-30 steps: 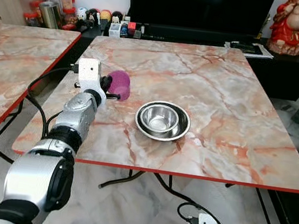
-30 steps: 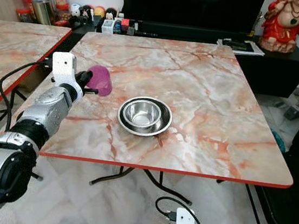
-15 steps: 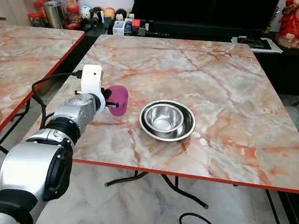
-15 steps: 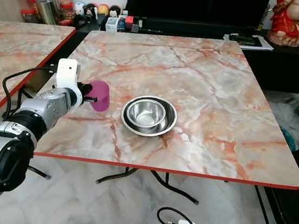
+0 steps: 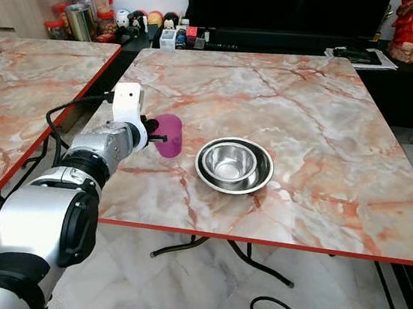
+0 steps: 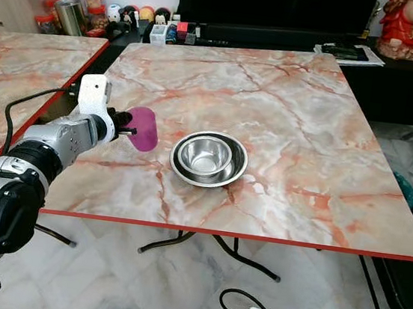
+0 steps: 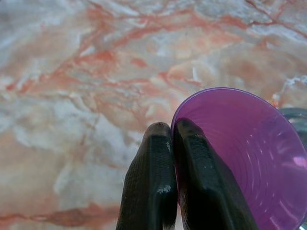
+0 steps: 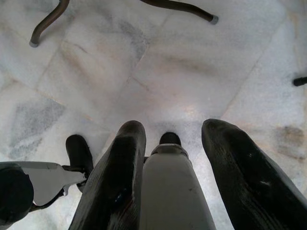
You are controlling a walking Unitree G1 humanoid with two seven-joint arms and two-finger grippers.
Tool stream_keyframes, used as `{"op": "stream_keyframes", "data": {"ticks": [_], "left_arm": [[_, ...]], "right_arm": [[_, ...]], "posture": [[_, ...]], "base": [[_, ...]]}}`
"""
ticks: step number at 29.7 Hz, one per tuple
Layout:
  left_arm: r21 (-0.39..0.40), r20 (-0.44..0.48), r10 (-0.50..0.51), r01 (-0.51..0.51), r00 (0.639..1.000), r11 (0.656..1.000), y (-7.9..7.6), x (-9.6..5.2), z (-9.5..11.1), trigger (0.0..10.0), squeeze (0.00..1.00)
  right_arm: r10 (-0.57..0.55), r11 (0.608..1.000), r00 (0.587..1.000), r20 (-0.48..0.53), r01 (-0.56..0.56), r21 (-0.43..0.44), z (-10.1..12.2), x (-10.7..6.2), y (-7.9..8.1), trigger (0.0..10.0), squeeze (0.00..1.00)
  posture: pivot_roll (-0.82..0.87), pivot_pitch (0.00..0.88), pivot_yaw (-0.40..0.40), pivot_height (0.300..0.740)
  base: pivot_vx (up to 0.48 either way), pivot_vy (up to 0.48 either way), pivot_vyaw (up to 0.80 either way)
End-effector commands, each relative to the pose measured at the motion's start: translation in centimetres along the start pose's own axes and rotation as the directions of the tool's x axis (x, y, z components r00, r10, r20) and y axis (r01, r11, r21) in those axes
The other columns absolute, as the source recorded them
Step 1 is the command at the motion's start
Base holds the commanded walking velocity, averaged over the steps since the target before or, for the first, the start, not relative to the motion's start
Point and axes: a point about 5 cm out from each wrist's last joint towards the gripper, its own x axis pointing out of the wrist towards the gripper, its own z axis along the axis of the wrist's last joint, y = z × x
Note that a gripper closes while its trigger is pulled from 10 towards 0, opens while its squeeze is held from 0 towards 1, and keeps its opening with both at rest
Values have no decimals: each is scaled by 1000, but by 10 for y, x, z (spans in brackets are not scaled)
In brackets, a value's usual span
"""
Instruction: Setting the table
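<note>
Pinching the rim of the purple cup (image 5: 169, 135) between my left gripper (image 7: 172, 143) fingers, I hold it over the marble table (image 5: 329, 139), just to the left of the steel bowl (image 5: 234, 165). The cup looks tilted, its mouth leaning away from the bowl. My grip is only on a thin wall edge, so I judge it could slip or swing as I lower it, then tip over or knock the bowl. My right gripper (image 8: 165, 143) hangs idle above the floor, fingers spread apart, grasping nothing.
</note>
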Motion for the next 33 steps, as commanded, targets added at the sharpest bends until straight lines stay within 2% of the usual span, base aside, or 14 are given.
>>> {"op": "stream_keyframes", "data": {"ticks": [1, 11, 26, 27, 33], "left_arm": [[-17, -25, 6, -6, 1000, 1000, 2, 0, -6, 10000, 0], [-48, -68, 30, -33, 997, 998, 2, 1, -27, 10000, 0], [-22, -85, 34, -36, 996, 999, 0, 2, -32, 10000, 0], [-20, -84, 35, -36, 996, 999, 0, 2, -32, 10000, 337], [-14, -83, 42, -43, 996, 999, 0, 2, -33, 10000, 361]], "right_arm": [[0, 1000, 1000, 6, 0, 11, -1, -1, 2, 10000, 0], [-15, 1000, 1000, 6, 15, 8, -2, -1, -5, 10000, 0], [-16, 1000, 1000, -5, 16, 21, -7, -2, -3, 10000, 0], [-16, 1000, 1000, -5, 16, 22, -7, -2, -3, 10000, 0], [-16, 1000, 1000, -3, 17, 24, -6, -2, -3, 10000, 0]], "posture": [[-74, 0, 110, 740], [-89, 0, 103, 740], [-91, 0, 114, 740], [-91, 0, 114, 740], [-93, 0, 114, 740]], "base": [[0, 0, 0], [0, 0, 0], [0, 0, 0], [0, 0, 0], [0, 0, 0]]}}
